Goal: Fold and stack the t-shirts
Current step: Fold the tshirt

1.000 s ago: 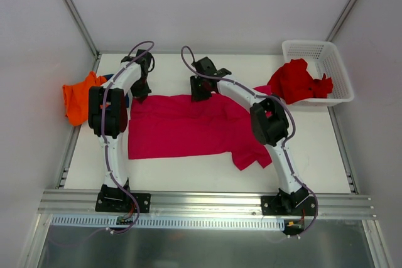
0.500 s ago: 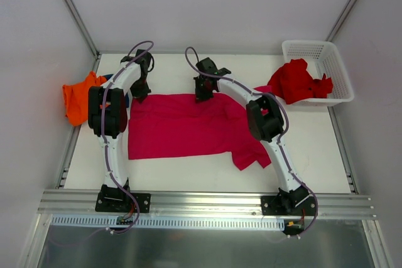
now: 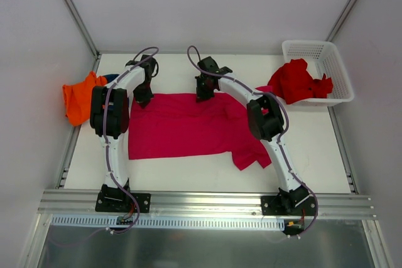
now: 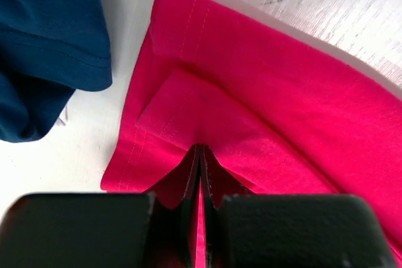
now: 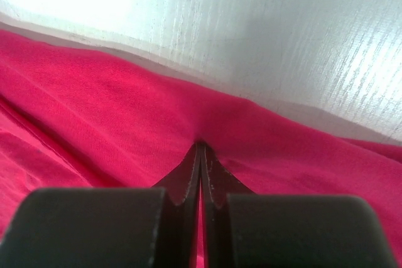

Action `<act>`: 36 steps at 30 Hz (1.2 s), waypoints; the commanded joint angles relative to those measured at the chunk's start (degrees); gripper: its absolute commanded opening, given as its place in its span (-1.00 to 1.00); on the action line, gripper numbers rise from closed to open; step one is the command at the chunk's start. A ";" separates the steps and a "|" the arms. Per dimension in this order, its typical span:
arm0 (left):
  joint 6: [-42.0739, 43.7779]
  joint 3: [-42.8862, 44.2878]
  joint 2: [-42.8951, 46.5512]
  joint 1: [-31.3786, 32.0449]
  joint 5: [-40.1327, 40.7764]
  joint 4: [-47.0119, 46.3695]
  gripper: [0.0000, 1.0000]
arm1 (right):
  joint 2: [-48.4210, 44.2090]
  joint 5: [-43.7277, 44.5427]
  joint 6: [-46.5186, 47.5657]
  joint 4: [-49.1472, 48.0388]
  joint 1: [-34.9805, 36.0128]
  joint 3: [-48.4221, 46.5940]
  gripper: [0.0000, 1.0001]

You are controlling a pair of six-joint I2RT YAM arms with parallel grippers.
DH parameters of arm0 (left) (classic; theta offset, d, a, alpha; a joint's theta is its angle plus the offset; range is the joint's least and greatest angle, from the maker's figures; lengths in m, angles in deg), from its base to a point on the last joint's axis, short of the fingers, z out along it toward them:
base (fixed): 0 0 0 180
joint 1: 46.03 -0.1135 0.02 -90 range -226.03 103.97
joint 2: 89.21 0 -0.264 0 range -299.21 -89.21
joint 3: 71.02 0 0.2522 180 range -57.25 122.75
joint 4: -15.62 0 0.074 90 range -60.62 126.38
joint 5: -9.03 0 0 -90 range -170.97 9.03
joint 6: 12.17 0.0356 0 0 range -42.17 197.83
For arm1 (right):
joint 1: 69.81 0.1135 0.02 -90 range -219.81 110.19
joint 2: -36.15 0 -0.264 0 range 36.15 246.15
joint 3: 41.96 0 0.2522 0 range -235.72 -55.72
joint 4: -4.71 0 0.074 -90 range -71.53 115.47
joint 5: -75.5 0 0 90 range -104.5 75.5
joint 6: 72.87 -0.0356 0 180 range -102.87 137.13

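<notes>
Your right end effector [image 5: 201,149] has just clamped on the far edge of the pink shirt [image 3: 182,127], near its middle; a second ago it was still partly apart there. Your left end effector [image 4: 199,155] is pinched shut on the shirt's far left corner, beside a small turned-over flap. Both now grip the same edge while the shirt lies spread on the desk [image 3: 188,174], so I'd judge you're set to draw that edge toward the near one for the first fold. The navy shirt [image 4: 44,42] and orange shirt [image 3: 78,101] lie left of the pink shirt. The red shirt [image 3: 295,81] is to its right, draped over the basket [image 3: 333,61].
</notes>
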 commanded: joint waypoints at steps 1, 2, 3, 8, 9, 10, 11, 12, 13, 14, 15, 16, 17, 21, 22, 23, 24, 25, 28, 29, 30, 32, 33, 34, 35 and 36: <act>-0.82 -0.99 0.42 0.80 1.56 0.23 -1.00 | 2.19 1.42 0.11 4.06 -0.84 -1.36 -0.99; -0.82 -1.86 0.50 0.98 1.56 0.23 -1.00 | 2.19 1.42 0.11 4.06 -0.75 -1.45 -0.99; -0.90 -2.57 1.03 1.33 1.73 -0.12 -1.00 | 2.36 1.42 0.02 4.06 -0.84 -1.45 -0.99; -2.83 -9.32 6.12 1.94 4.72 -2.84 -1.00 | 2.36 0.54 -0.07 4.06 -0.93 -1.71 -0.99; -3.01 -9.86 8.30 1.86 5.07 -3.72 -1.00 | 2.36 0.45 0.10 4.23 -0.93 -1.71 -0.99; -2.49 -9.00 8.76 1.86 5.16 -4.51 -1.00 | 2.36 0.63 0.19 4.23 -0.93 -1.54 -0.99; -1.96 -7.86 8.68 1.86 4.99 -4.43 -1.00 | 2.28 0.71 0.28 4.15 -1.02 -1.36 -0.99; -1.52 -6.37 7.37 1.77 4.55 -4.35 -1.00 | 2.19 0.71 0.28 4.14 -1.02 -1.36 -0.99; -1.00 -3.74 6.40 1.77 4.20 -4.35 -1.00 | 2.28 0.71 0.37 4.14 -1.02 -1.36 -0.99; -0.82 -2.67 5.44 1.77 2.63 -4.26 -1.00 | 2.28 0.54 0.28 4.14 -1.02 -1.54 -0.99; -0.82 -1.70 3.95 1.68 1.74 -4.26 -1.00 | 2.36 0.36 0.28 4.14 -1.02 -1.54 -0.99; -1.08 -1.17 3.41 1.77 1.13 -4.26 -1.00 | 2.28 0.19 0.28 4.14 -0.93 -1.54 -0.99; -1.60 -0.82 3.14 1.77 0.95 -4.34 -1.00 | 2.28 0.19 0.37 4.14 -1.02 -1.54 -0.99; -2.14 1.55 0.08 1.86 2.26 -4.35 -1.00 | 2.10 -0.34 0.81 4.23 -1.02 -1.19 -0.99; -1.53 3.47 -0.81 1.86 2.09 -4.35 -1.00 | 2.01 -0.60 0.90 4.23 -1.02 -1.01 -0.99; -1.17 4.45 -2.82 1.86 1.83 -4.17 -1.00 | 1.84 -0.69 0.98 4.23 -1.02 -0.92 -0.99; -0.82 5.33 -3.71 1.77 1.30 -4.17 -1.00 | 1.75 -0.69 0.98 4.23 -0.93 -0.66 -0.99; -0.73 6.82 -4.59 1.77 0.95 -4.08 -1.00 | 1.58 -0.78 1.16 4.15 -1.02 -0.57 -0.99; -0.55 8.50 -7.84 1.77 -0.28 -3.38 -1.00 | 1.40 -0.87 1.42 4.15 -1.10 -0.57 -0.99; -0.55 8.67 -8.28 1.68 -0.46 -3.20 -1.00 | 1.22 -0.78 1.51 4.14 -1.02 -0.57 -0.99; -0.55 8.76 -8.55 1.68 -0.55 -3.12 -1.00 | 1.14 -0.87 1.60 4.14 -1.02 -0.75 -0.99; -0.29 8.50 -8.81 1.68 -0.64 -2.77 -1.00 | 0.96 -0.78 1.60 4.14 -1.02 -0.75 -0.99; -0.29 8.07 -8.46 1.68 -1.16 -2.76 -1.00 | 0.87 -0.69 1.60 4.23 -1.10 -0.83 -0.99; -0.29 7.54 -7.50 1.68 -1.34 -2.76 -1.00 | 0.87 -0.60 1.60 4.23 -1.02 -0.92 -0.99; -0.64 5.62 -6.62 1.68 -1.51 -2.76 -1.00 | 0.87 -0.52 1.60 4.23 -1.02 -1.01 -0.99; -0.99 4.38 -5.75 1.68 -1.08 -2.85 -1.00 | 0.96 -0.60 1.60 4.32 -1.10 -1.19 -0.99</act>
